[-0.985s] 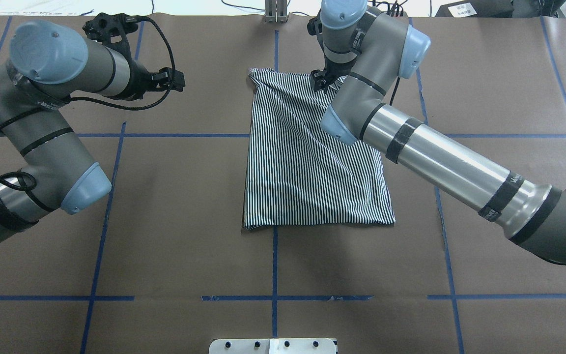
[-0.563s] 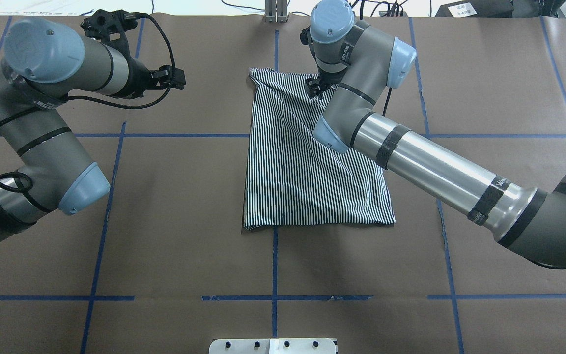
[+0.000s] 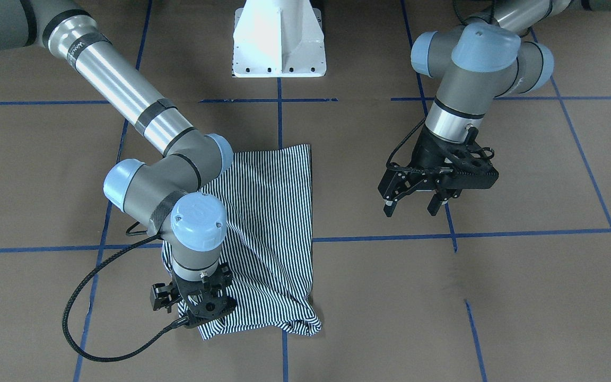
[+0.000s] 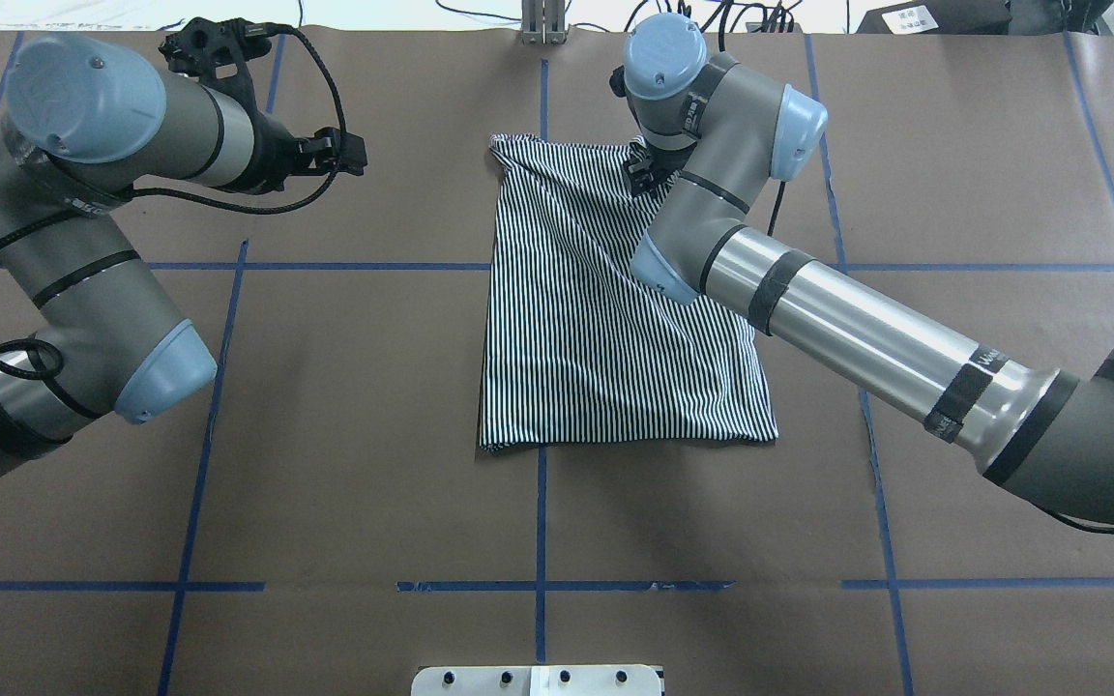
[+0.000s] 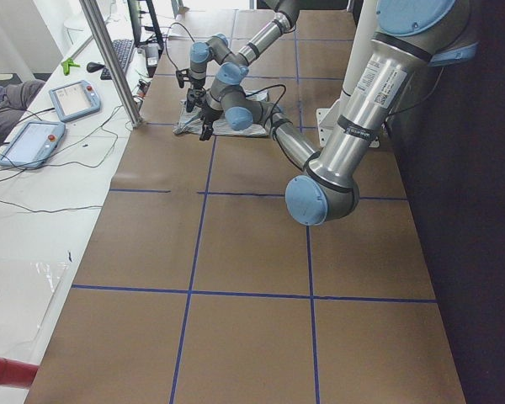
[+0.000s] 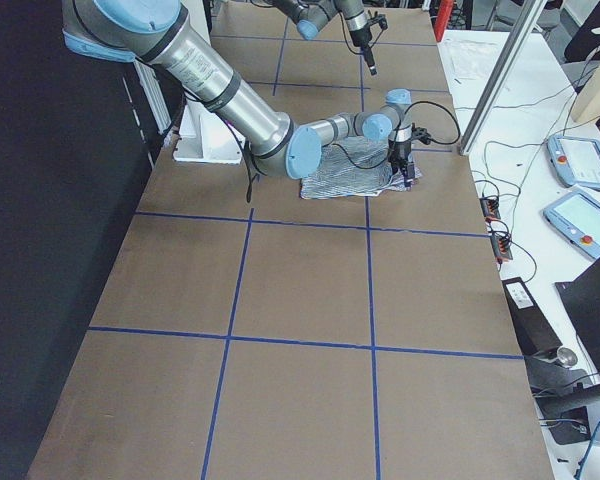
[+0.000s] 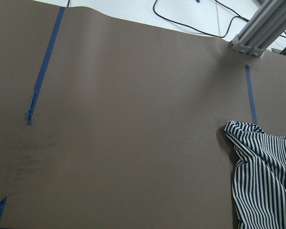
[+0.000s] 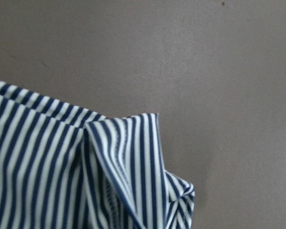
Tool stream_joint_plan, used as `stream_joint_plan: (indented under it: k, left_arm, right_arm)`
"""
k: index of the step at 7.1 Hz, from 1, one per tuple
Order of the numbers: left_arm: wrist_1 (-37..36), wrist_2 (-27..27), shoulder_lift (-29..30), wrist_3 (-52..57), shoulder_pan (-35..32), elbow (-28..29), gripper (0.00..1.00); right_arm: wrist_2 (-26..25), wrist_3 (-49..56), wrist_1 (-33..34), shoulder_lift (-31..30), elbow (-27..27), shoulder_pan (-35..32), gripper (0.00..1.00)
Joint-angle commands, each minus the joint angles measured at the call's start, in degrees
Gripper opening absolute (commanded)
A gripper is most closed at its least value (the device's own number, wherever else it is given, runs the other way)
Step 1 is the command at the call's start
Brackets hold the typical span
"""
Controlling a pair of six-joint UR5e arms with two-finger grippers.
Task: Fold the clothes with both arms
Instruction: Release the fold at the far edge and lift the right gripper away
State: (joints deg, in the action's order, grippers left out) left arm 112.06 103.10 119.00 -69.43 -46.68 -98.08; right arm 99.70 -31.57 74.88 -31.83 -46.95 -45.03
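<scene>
The navy-and-white striped shirt lies folded into a rough rectangle at the table's middle; it also shows in the front view. Its collar, buttons and patch are hidden. My right gripper points down onto the shirt's far right corner, which is bunched up. In the front view the gripper shows below its wrist, and it is open. My left gripper is open and empty, hovering above bare table well to the shirt's left. Its wrist view shows the shirt's far left corner.
The brown paper table cover carries blue tape lines. The white pedestal base stands at the robot's edge. An aluminium post rises at the far edge. Tablets and cables lie on the side table beyond.
My right wrist swung a little left over the shirt's far edge, then back right to the corner. The shirt barely shifted. The left arm stayed nearly still.
</scene>
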Motion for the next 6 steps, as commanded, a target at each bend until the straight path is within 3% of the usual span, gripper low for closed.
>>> stream_joint_plan:
  k: [1,4,5,6]
  left_arm:
    - [0.0,0.0,0.2,0.0,0.0,0.0,1.0]
    - [0.1,0.0,0.4,0.0,0.2,0.0,1.0]
    - [0.6,-0.1,0.8,-0.2,0.3,0.9,1.0]
    - [1.0,-0.2,3.1,-0.2,0.4,3.5,1.0]
  right_arm:
    - [-0.2,5.3,0.0,-2.0,0.4,-4.4,1.0]
    - [3.9,9.4,-0.2,-2.8,-0.1,-9.1,1.0]
    - [7.0,9.2,-0.3,-2.5,-0.9,-10.0,1.0]
    - [13.3,8.7,0.0,-2.5,-3.4,-11.9,1.0]
